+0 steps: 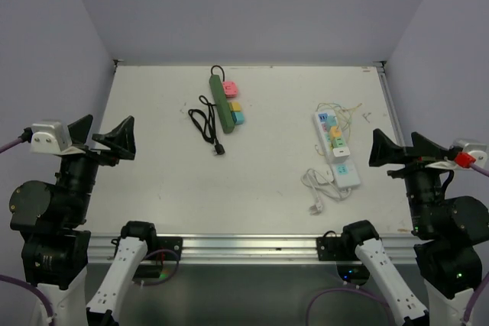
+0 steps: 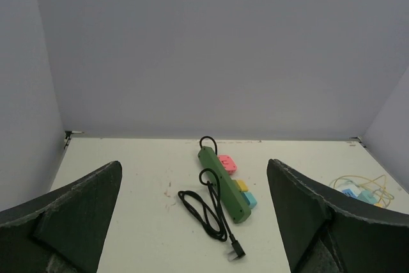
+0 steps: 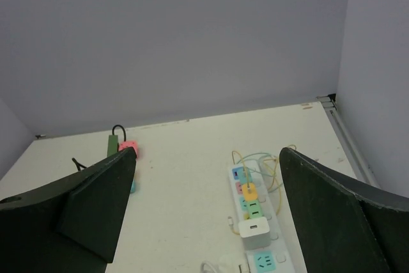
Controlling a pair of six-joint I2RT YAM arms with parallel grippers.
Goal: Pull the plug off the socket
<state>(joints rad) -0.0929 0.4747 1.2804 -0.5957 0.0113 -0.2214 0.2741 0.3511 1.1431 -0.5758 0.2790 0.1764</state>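
A green power strip (image 1: 222, 102) lies at the back middle of the table with a pink plug (image 1: 230, 88), a yellow plug (image 1: 234, 105) and a blue plug (image 1: 238, 117) on its right side. It also shows in the left wrist view (image 2: 223, 183). A white power strip (image 1: 336, 150) lies on the right, holding a yellow plug (image 3: 248, 190) and a white adaptor (image 3: 254, 228). My left gripper (image 1: 103, 139) is open and empty at the near left, well short of the green strip. My right gripper (image 1: 403, 150) is open and empty, just right of the white strip.
The green strip's black cord (image 1: 206, 124) coils to its left, its own plug loose on the table. A white cord (image 1: 321, 185) lies coiled near the white strip's front end. Thin yellow and green cables (image 3: 268, 164) loop behind that strip. Walls close in on three sides.
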